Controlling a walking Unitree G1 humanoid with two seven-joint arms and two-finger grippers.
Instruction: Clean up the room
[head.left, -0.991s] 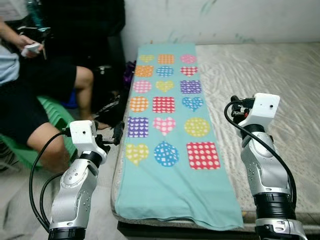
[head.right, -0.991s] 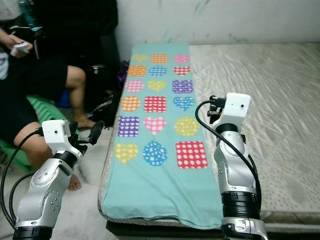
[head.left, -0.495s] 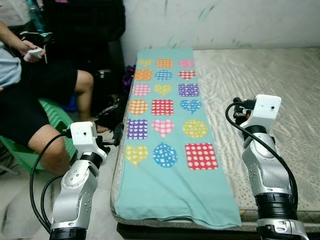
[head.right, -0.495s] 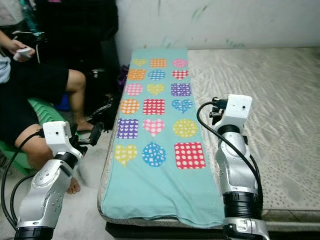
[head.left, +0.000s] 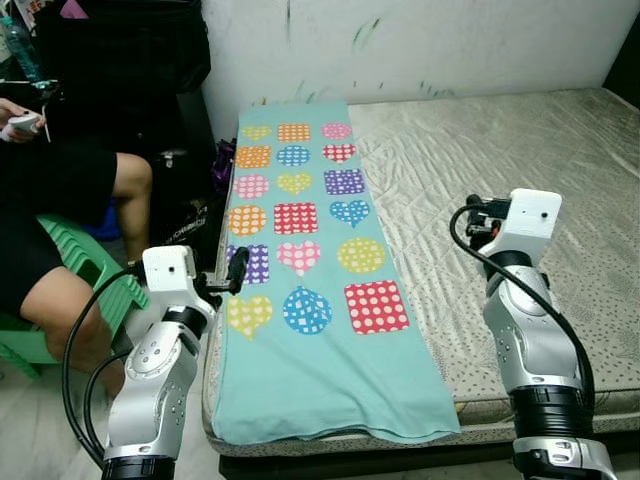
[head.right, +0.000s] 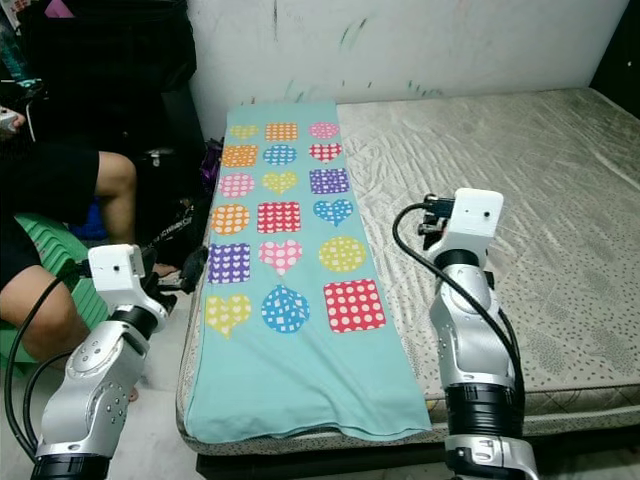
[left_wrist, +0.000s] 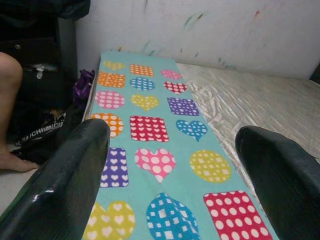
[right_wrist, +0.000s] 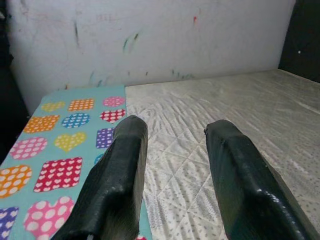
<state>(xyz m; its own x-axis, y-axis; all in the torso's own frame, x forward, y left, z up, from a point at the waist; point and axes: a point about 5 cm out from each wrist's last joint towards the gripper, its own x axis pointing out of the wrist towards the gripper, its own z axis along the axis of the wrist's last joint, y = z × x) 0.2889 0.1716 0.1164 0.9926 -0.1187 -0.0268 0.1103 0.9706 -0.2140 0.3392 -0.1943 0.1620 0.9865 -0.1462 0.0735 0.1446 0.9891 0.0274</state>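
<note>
While a person (head.left: 60, 215) sits at your left, your left gripper (left_wrist: 170, 170) hangs wide apart and holds nothing. A teal patterned towel (head.left: 310, 280) lies flat along the mattress (head.left: 500, 170) edge; that fits tidied or awaiting folding. Your right gripper (right_wrist: 172, 165) is likewise parted, holding nothing.

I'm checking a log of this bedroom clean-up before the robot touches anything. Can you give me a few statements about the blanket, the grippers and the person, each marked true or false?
1. The teal blanket lies spread flat along the mattress edge on the robot's left. True.
2. The left gripper is shut on the blanket. False: its fingers are apart, holding nothing.
3. The right gripper is open above the mattress. True.
4. The blanket's pattern is plain stripes. False: it shows coloured hearts, circles and squares.
5. A person sits on a green chair to the robot's left. True.
</note>
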